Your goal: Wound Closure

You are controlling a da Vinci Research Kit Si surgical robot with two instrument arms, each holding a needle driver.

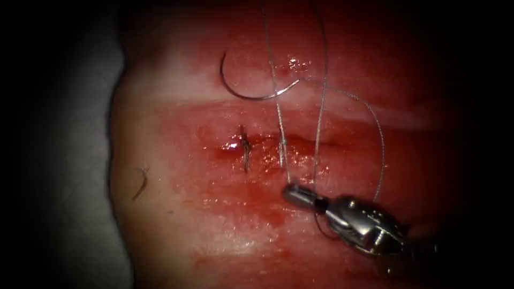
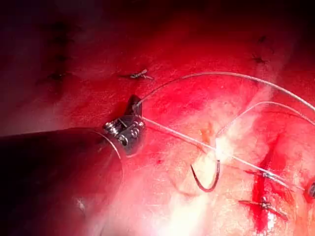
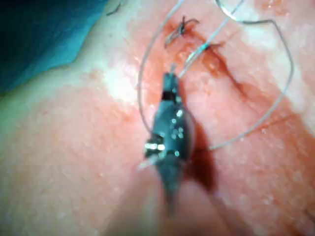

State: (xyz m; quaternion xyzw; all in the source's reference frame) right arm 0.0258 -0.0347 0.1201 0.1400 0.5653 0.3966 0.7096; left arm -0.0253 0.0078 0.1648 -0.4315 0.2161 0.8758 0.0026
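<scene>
Steel needle lies loose on the tissue, above the cut in endo view, not in the tissue and held by neither tool. Its swaged end meets the thread up there; wrist view of L arm has the needle flat on a pale patch too.

R tool comes in from lower right, jaws pressed together on the thread just below the cut, tip close to the tissue surface. Thread runs up from the tip through the stitch site at the cut; two more strands climb out of the top of endo view, and one loop arcs right and back down toward the tool. R wrist view: same tool, thread looping round it, tip near the cut.

L tool seen in its own wrist view, thread strands leading off its tip so it looks pinched on thread, pulled taut.

One finished knot sits on the cut, left of the current stitch. Cut end of thread lies far left on the tissue. Red fluid pooled below the cut.

Judgement, doing this well: keep both strands under even tension, grip w/o sawing, keep the loose loop off the needle tip so nothing snags, avoid tearing the wound edge.
</scene>
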